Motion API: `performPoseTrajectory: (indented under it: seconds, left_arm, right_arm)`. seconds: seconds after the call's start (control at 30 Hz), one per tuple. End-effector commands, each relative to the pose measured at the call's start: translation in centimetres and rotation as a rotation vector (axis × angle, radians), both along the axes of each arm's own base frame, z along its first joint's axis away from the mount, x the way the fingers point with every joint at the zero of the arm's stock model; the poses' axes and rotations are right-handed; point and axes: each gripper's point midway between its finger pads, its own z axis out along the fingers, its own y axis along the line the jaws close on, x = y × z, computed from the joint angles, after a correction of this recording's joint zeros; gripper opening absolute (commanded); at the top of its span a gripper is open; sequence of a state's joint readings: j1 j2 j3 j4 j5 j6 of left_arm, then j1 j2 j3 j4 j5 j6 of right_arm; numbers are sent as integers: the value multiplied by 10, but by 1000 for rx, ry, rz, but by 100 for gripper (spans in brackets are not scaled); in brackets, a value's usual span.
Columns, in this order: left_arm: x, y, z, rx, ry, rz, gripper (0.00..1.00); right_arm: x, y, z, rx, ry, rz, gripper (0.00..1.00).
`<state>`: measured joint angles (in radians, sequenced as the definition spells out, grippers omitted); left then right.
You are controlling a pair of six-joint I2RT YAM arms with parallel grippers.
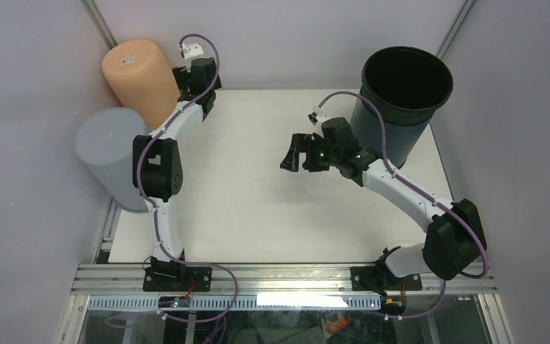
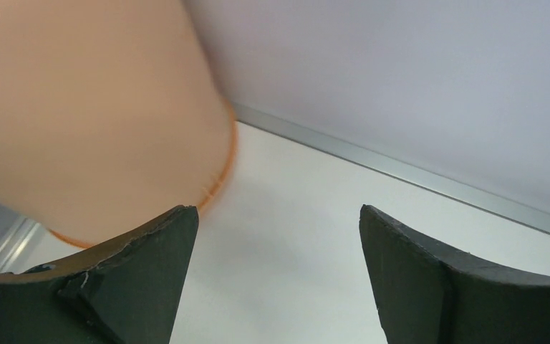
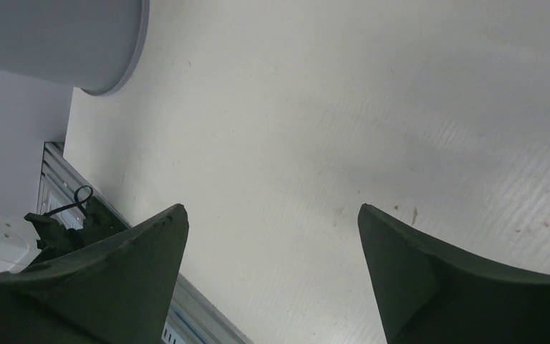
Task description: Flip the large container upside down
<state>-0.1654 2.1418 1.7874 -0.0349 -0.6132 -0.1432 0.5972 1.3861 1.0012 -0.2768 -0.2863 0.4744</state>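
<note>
A large black container (image 1: 401,100) stands upright, mouth up, at the table's back right corner. My right gripper (image 1: 297,153) is open and empty, hovering over the table's middle, left of the black container and apart from it; in the right wrist view (image 3: 272,211) only bare table shows between its jaws. My left gripper (image 1: 202,77) is open and empty at the back left, right beside an orange container (image 1: 140,79). In the left wrist view (image 2: 279,215) the orange container (image 2: 93,122) fills the left side, outside the jaws.
The orange container stands bottom up in the back left corner. A grey container (image 1: 111,154), also bottom up, stands at the left edge and shows in the right wrist view (image 3: 64,39). The white table (image 1: 258,208) is walled at the back and sides.
</note>
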Motion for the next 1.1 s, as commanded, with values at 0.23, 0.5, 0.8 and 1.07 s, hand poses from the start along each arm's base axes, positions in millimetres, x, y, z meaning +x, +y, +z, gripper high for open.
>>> performPoseTrajectory:
  seconds: [0.23,0.5,0.8,1.07]
  left_arm:
    - [-82,-181,132,-153,-148,-540,87]
    - [-143,-235,106,-358,-2,-765,87]
    - [-187,-263,64,-447,136,-847,87]
    - [-211,-284,50,-488,199,-924,87]
  right_arm:
    - [44,-64,194,-124,-538,-237,96]
    - [59,-147,263,-451,-685,-465,98]
    - [87,-202,266,-777,-675,-505,94]
    - [120,-211,218,-779,-529,-402,80]
